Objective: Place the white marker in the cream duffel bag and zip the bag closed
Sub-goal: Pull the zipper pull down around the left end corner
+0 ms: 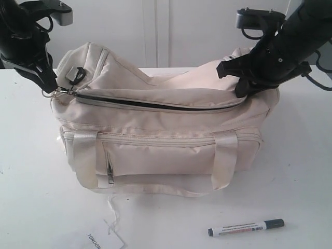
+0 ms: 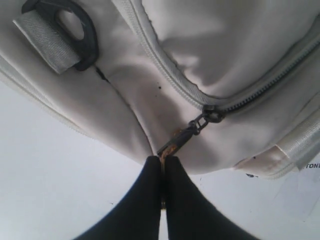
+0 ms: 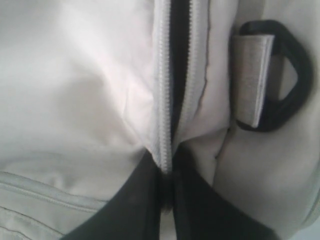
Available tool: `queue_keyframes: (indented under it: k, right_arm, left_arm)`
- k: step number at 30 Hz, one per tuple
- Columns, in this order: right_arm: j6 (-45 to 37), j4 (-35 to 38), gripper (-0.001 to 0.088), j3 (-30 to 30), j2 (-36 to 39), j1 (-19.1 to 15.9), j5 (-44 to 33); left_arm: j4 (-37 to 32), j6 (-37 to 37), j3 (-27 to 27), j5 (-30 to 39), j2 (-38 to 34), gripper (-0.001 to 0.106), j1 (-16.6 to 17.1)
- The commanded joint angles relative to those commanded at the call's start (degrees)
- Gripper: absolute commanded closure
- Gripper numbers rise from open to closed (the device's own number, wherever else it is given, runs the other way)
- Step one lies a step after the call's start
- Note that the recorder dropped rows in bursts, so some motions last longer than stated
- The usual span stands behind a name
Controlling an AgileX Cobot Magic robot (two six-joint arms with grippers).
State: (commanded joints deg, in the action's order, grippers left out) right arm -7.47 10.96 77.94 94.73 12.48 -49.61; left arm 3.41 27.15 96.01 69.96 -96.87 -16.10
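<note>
Your white marker (image 1: 246, 227) is not in the bag yet. It lies flat on the table (image 1: 31, 181), near the front edge and toward the right side. It is in front of the cream duffel bag (image 1: 166, 150) and apart from it. Its long side runs almost along that front edge, with the dark cap pointing right.

Your right claw (image 1: 241, 91) is the nearer one. From that claw, the marker is down and toward the front edge, past the bag's front wall. But that claw is pressed together on the bag's cloth at the right end of the zip (image 1: 155, 104), so I think it must let go first. Your left claw (image 1: 52, 85) is at the bag's left end, pinching the zip pull (image 2: 180, 140). It is far from the marker.

The zip is open only a thin dark slit, so the way in looks tight.

The table is white, flat and smooth, so the round marker may roll if you bump it. There is room around it. The paper tag (image 1: 106, 238) lies well to its left.
</note>
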Motion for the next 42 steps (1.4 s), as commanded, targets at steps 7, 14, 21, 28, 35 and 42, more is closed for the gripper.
queue_keyframes:
  k: [7,14,21,28,35,42]
  right_arm:
    - [0.0,4.5,0.0868,0.12,0.0,0.0,-3.47]
    - [0.0,4.49,0.0868,0.24,0.0,0.0,-6.55]
    - [0.0,3.83,0.0868,0.24,0.0,0.0,-5.05]
    - [0.0,2.45,0.0868,0.24,0.0,0.0,-4.96]
    - [0.0,0.96,0.0868,0.24,0.0,0.0,-5.22]
    - [0.0,-0.5,0.0868,0.24,0.0,0.0,-5.26]
  left_arm:
    - [0.0,0.0,-0.1,0.0,-0.72,0.105,0.0]
    - [0.86,-0.48,-0.1,0.0,-0.38,0.105,0.0]
    - [2.01,-0.48,-1.86,0.0,-0.49,0.105,0.0]
    - [5.06,-0.24,-5.75,0.0,0.4,0.105,0.0]
    - [5.06,-0.24,-6.0,0.0,2.18,0.105,0.0]
    - [6.68,-0.24,-6.0,0.0,5.22,0.105,0.0]
